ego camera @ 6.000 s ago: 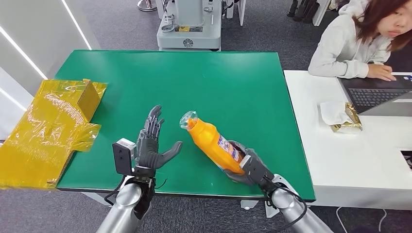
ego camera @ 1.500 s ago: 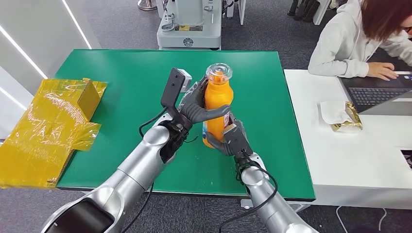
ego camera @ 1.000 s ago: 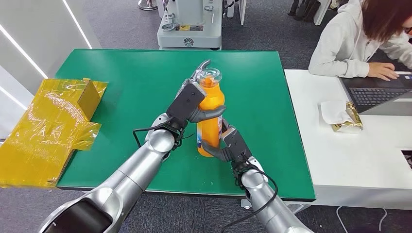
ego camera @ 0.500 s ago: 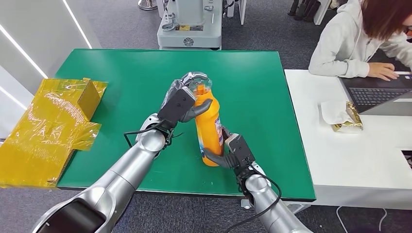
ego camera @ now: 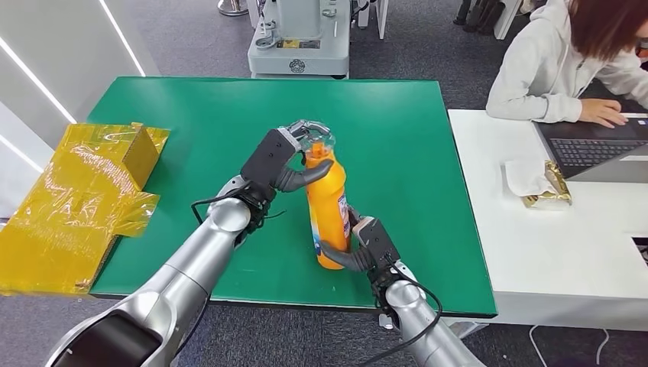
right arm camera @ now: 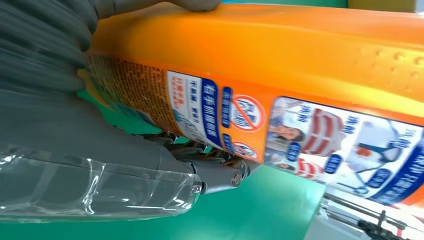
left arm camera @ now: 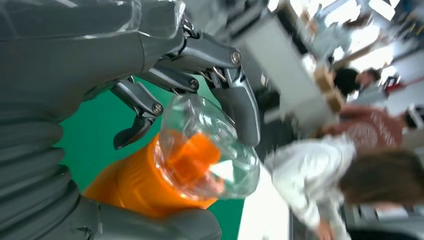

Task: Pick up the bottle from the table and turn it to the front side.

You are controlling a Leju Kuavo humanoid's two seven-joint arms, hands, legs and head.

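the orange bottle (ego camera: 327,210) is held nearly upright above the green table (ego camera: 191,130), near the table's 6 o'clock edge. the right hand (ego camera: 365,246) is gripping the bottle's base from 5 o'clock. the left hand (ego camera: 284,163) is clamping the neck, fingers curling around the clear cap (ego camera: 315,139) from 9 o'clock.
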